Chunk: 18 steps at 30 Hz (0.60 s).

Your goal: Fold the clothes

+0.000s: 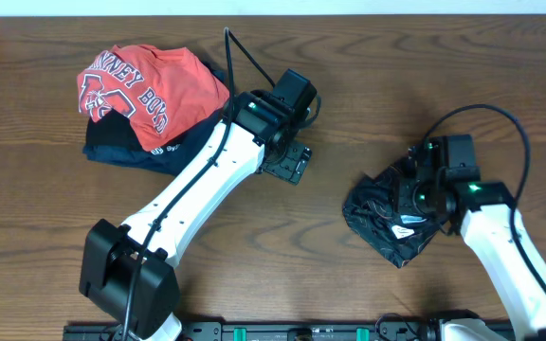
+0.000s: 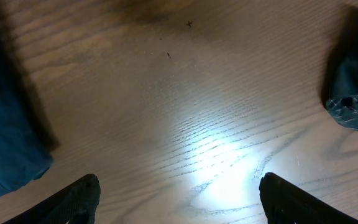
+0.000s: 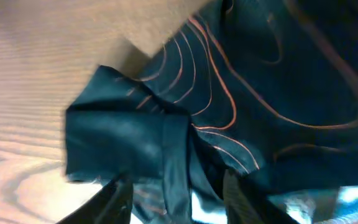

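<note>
Close under the right wrist lens, the right gripper is straddling a limp fold of the thin black wavy-lined sports jersey, jaws partly apart and seemingly pinching nothing, so closing here is risking several slippery layers bunching together. Meanwhile the left gripper is gaping wide over the grained wooden table. Overhead, the jersey is lying crumpled beneath the right jaws, well apart from the left.

The jersey lies on the table. Well to the jersey's left and farther back, a T-shirt lies on a folded garment. The left gripper hangs between that stack and the jersey. The right gripper is over the jersey's back part.
</note>
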Each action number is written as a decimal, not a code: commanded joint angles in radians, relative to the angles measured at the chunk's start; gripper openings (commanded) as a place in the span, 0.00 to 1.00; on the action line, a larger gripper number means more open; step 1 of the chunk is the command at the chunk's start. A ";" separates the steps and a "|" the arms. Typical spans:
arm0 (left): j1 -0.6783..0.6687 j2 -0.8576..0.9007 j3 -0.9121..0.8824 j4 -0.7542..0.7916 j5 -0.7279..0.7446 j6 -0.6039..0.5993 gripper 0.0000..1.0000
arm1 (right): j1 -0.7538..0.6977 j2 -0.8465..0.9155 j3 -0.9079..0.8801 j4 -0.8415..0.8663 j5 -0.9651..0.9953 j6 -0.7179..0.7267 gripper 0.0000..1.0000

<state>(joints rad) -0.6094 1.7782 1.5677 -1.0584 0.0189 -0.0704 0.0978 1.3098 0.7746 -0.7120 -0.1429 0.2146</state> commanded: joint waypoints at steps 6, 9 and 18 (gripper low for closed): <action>0.004 -0.022 -0.006 -0.003 -0.004 0.014 0.84 | 0.019 0.097 -0.026 0.020 -0.083 0.035 0.08; 0.004 -0.022 -0.006 -0.004 -0.004 0.014 0.84 | 0.019 0.070 -0.018 -0.009 -0.102 0.024 0.01; 0.004 -0.022 -0.006 -0.003 -0.004 0.018 0.84 | 0.004 -0.164 0.100 -0.297 0.045 0.010 0.01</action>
<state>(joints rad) -0.6094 1.7782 1.5677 -1.0584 0.0193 -0.0704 0.0967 1.2213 0.8227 -0.9642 -0.1768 0.2325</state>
